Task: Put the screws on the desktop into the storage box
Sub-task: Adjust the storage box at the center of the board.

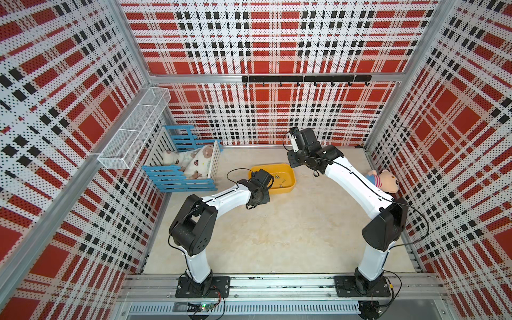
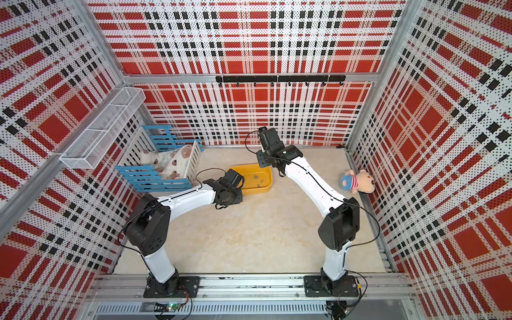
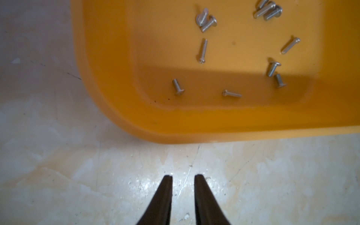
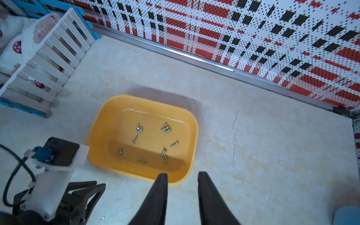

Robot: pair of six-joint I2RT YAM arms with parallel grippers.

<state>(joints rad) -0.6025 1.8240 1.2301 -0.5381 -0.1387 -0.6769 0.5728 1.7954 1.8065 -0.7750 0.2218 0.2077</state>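
Presently, the shallow yellow plastic storage box holds tiny silver screws; left gripper and right gripper hover slightly parted, empty.

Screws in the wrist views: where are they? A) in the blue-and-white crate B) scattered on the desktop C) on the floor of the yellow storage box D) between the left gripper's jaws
C: the screws lie loose on the floor of the storage box; none shows on the desktop around it.
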